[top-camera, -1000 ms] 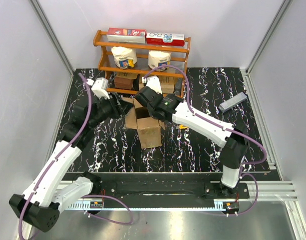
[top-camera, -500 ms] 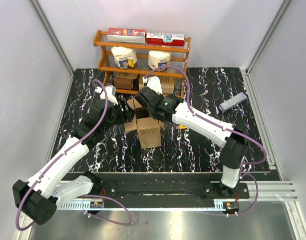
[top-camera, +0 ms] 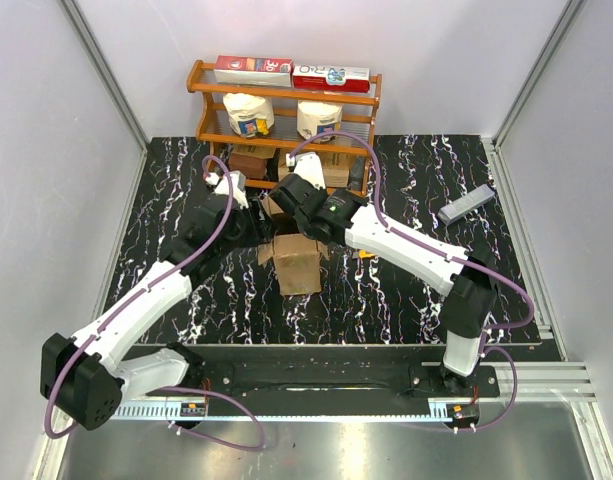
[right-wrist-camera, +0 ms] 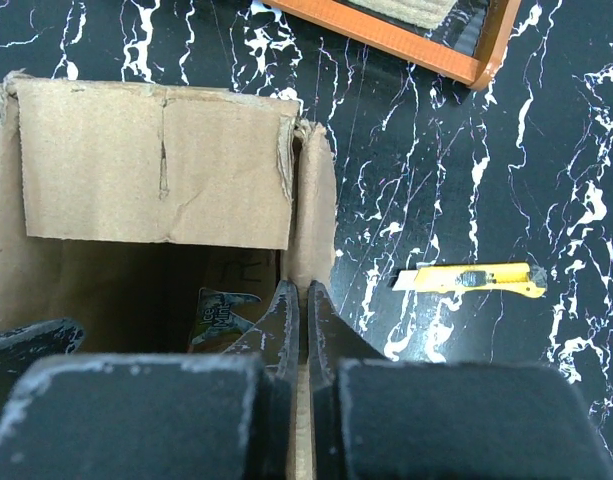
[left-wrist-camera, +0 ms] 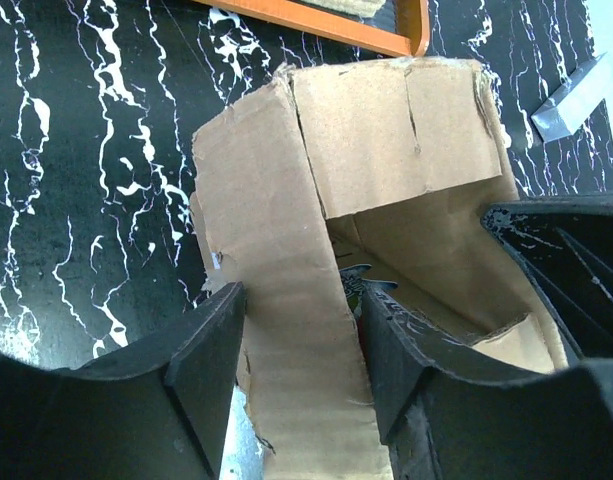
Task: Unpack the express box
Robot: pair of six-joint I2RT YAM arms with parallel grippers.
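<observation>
The express box (top-camera: 298,265) stands open at the middle of the table, flaps up. My left gripper (top-camera: 258,228) is open, its fingers on either side of the box's left flap (left-wrist-camera: 276,250); in the left wrist view (left-wrist-camera: 298,300) there is a gap at the left finger. My right gripper (top-camera: 311,225) is shut on the thin right wall of the box (right-wrist-camera: 311,215); in the right wrist view (right-wrist-camera: 308,300) its fingers are pressed almost together. A packet printed "Ice Mint" (right-wrist-camera: 218,315) lies inside the box.
A yellow utility knife (right-wrist-camera: 471,280) lies on the black marbled table right of the box, also in the top view (top-camera: 366,253). A wooden rack (top-camera: 286,110) with cartons and tubs stands behind. A grey flat object (top-camera: 466,203) lies at the far right.
My left arm has come down to the box; its open gripper now straddles the left flap. The right arm and the box have not moved.
</observation>
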